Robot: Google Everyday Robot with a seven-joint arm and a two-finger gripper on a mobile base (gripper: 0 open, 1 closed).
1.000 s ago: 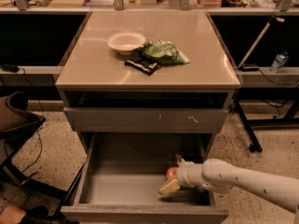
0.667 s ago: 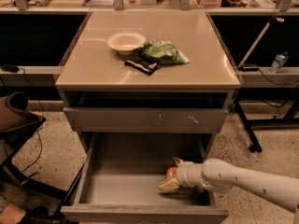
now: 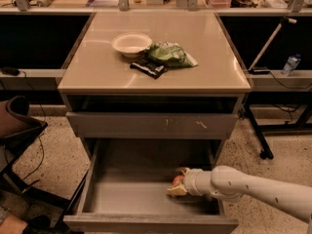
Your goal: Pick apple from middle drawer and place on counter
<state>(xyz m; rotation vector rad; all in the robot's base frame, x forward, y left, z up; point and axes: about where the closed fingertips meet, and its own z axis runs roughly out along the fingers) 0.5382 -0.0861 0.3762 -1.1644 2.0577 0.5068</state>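
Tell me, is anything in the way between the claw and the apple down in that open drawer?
Nothing visible. The claw is right at the apple, low inside the middle drawer.

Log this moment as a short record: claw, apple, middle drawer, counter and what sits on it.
claw: inside the middle drawer, right side, at the apple
arm: white, reaching in from the right
apple: in the middle drawer, not yet on the counter
middle drawer: pulled open
counter: holds a white bowl, a green bag and a dark packet, close together
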